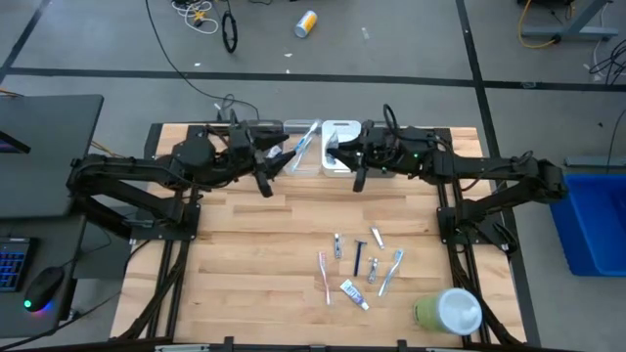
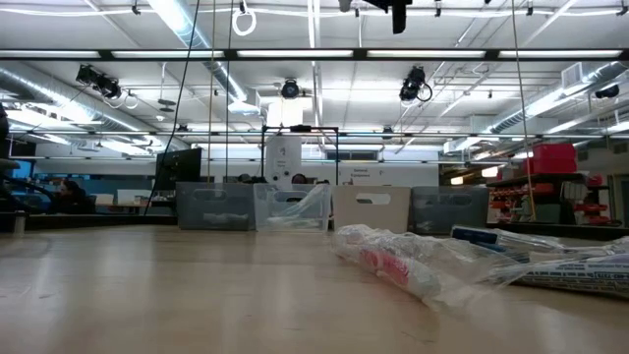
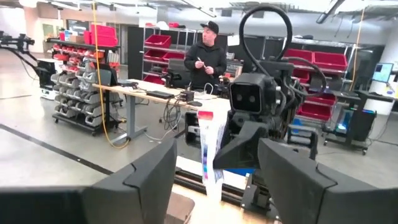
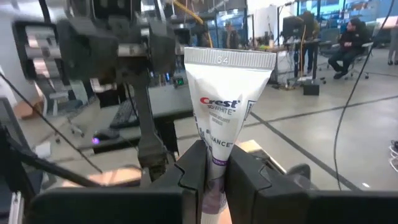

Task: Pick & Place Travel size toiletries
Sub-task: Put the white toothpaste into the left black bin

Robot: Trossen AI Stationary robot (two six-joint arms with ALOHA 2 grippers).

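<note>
Handover above the desk's (image 1: 245,244) far edge. Right end effector (image 4: 214,168) pinches a toothpaste tube (image 4: 225,118) upright — crimp uppermost, probably to pass to the left one. Left end effector (image 3: 214,174) — fingers spread — faces it. Other toiletries (image 1: 357,266) lie on the desk's near half, just right of centre.

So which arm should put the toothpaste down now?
The left one, probably, once the right has handed it over. The right gripper is shut on the toothpaste tube, up by the clear bins at the table's far edge. The left gripper is open and empty.
</note>
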